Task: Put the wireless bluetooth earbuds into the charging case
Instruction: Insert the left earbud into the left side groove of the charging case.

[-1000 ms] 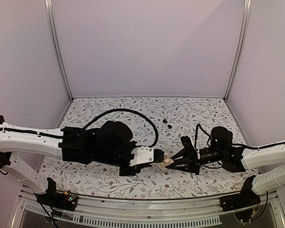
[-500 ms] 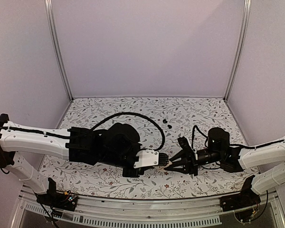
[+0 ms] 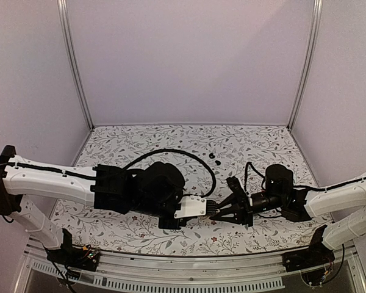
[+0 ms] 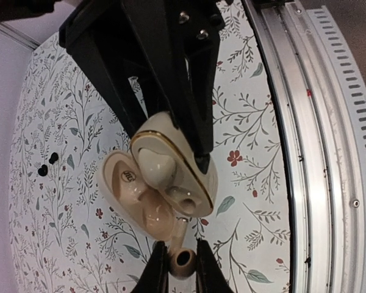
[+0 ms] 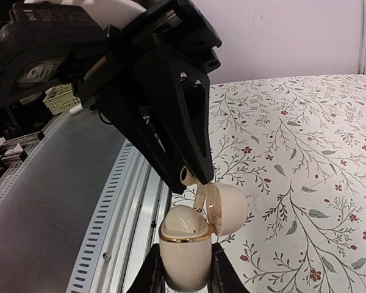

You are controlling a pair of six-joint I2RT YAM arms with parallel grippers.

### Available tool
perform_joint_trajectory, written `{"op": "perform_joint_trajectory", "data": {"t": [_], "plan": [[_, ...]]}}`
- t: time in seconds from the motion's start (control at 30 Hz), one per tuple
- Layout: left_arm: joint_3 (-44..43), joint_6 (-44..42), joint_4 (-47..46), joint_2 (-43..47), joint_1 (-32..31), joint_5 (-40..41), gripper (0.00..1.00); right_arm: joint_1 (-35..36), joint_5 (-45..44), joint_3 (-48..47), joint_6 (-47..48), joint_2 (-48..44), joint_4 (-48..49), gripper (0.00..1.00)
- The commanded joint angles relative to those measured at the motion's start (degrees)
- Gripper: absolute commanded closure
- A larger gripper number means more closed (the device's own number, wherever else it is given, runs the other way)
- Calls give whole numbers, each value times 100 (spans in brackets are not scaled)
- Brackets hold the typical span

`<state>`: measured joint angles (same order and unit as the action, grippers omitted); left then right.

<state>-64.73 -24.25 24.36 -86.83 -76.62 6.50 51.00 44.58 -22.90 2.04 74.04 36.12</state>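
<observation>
Grippers are seen tip to tip over the near middle of the flower-patterned table [image 3: 140, 143], with both arms stretched inward. The left gripper [image 4: 181, 271] is clamped on a beige earbud [image 4: 183, 262], which is pinched by its rounded head with the stem pointed toward the charging case [image 5: 183, 244]. That case, beige with a gold rim, is gripped round its body by the right gripper [image 5: 184, 271] and held tipped sideways, with its lid [image 5: 229, 204] hinged open to one side. The earbud's stem is placed just in front of the open mouth, close to the hinge; whether it touches the rim cannot be told. Whether another bud is seated inside the case cannot be told either. Two tiny black rounded pieces [image 3: 211, 156] are seen close together on the table, farther back and well apart from both grippers.
</observation>
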Motion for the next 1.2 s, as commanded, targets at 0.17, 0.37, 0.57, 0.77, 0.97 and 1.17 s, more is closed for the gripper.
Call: {"op": "perform_joint_trajectory", "data": {"t": [0.17, 0.37, 0.57, 0.77, 0.97, 1.17], "plan": [[-151, -44, 29, 16, -136, -26, 97, 59, 32, -149, -82, 102, 159, 100], [-180, -53, 41, -51, -170, -76, 98, 60, 24, -154, -83, 111, 161, 100], [-231, -71, 51, -114, -181, -14, 98, 60, 25, -155, -81, 85, 146, 100], [-263, -105, 89, -195, -191, 25, 98, 70, 31, -159, -81, 75, 143, 100], [-387, -199, 294, -373, -281, 238, 98, 68, 64, -188, -93, 82, 156, 100], [-446, -264, 337, -414, -373, 322, 98, 103, 89, -162, -175, 161, 293, 100]]}}
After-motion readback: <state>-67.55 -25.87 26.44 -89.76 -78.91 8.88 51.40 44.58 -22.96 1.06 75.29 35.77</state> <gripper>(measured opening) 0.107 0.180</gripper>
